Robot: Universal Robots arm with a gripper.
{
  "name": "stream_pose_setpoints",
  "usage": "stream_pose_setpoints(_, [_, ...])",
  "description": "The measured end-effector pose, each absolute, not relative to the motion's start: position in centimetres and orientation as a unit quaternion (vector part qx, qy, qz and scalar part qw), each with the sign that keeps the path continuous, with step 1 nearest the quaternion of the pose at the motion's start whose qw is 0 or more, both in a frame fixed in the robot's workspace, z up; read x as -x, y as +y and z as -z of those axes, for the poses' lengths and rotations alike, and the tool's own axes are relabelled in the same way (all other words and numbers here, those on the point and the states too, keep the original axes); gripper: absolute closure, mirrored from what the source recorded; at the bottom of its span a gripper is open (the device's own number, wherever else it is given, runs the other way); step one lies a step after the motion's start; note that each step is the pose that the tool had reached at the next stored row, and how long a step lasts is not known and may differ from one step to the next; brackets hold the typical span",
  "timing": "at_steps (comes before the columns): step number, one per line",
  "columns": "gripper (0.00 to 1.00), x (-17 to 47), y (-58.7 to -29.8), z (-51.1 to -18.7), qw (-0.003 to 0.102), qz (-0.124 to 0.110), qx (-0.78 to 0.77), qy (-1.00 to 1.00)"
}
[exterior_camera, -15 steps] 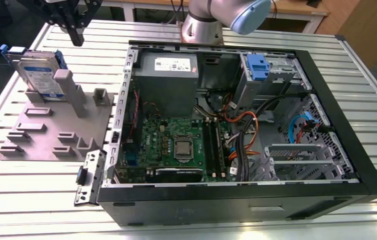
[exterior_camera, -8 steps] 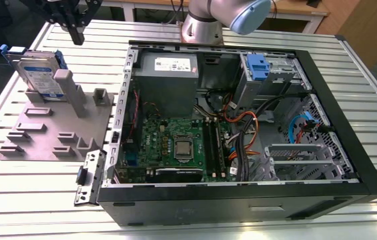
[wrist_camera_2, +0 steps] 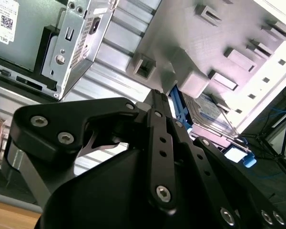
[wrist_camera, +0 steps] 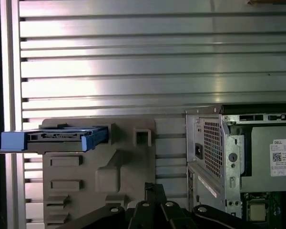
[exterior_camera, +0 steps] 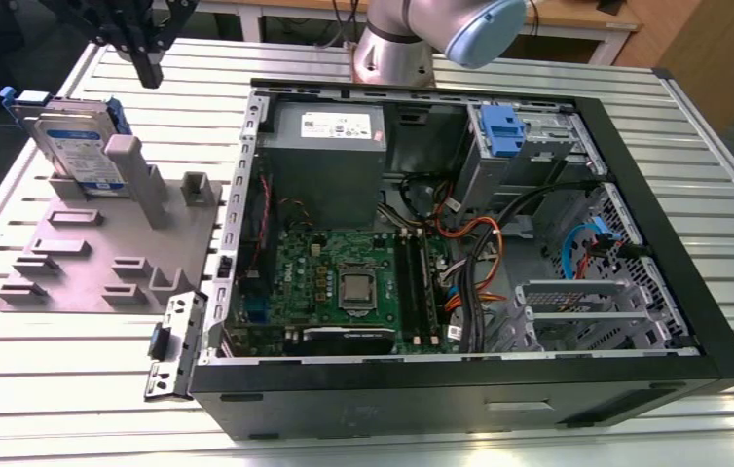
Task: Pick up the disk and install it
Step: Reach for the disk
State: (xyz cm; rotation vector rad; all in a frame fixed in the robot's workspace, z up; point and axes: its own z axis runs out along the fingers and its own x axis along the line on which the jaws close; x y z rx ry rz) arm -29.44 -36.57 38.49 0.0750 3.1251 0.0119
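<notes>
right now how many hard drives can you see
1. The disk stands on edge in the grey holder at the exterior view's left, outside the computer case. Others could sit hidden in its drive bays.

One disk [exterior_camera: 78, 146], one fixture [exterior_camera: 82, 277], one computer case [exterior_camera: 471, 389] — blue latch [exterior_camera: 502, 131], seemingly one.

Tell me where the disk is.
On the exterior view's left, the disk stands on edge in the grey fixture plate, beside the open computer case.
</notes>
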Motion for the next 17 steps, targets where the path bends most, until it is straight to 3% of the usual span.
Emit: stream_pose_setpoints(17, [0.89,30.9,-35.8,-38.3,0.007,-0.004,-0.024,1.000])
